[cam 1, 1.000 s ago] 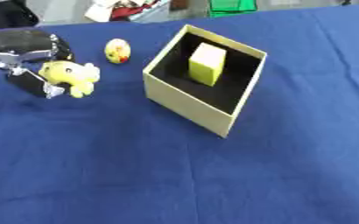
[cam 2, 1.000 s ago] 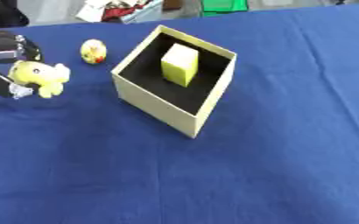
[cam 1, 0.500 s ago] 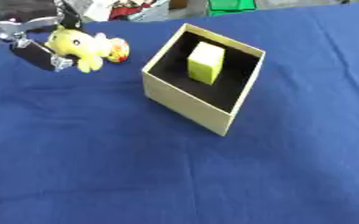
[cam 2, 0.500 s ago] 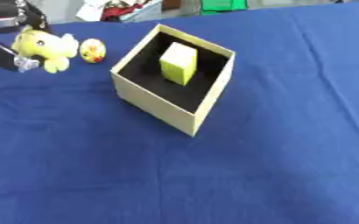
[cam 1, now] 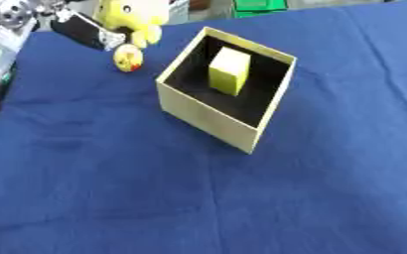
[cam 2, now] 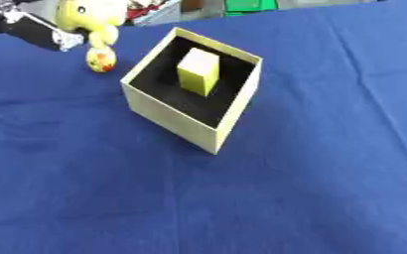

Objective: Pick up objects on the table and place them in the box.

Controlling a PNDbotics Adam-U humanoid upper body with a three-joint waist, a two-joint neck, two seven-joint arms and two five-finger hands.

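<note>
A blue cloth covers the tabletop (cam 1: 111,188). An open cream box (cam 1: 209,117) with a black lining sits toward the far edge, and a small yellow egg-shaped toy (cam 1: 127,58) lies just beside the box's far-left side.

blue cloth (cam 1: 241,198) covered the table, wrinkled | green item (cam 1: 259,5) sat past the far edge, top centre | red and white clutter (cam 2: 151,10) lay beyond the far edge, too blurred to identify
</note>
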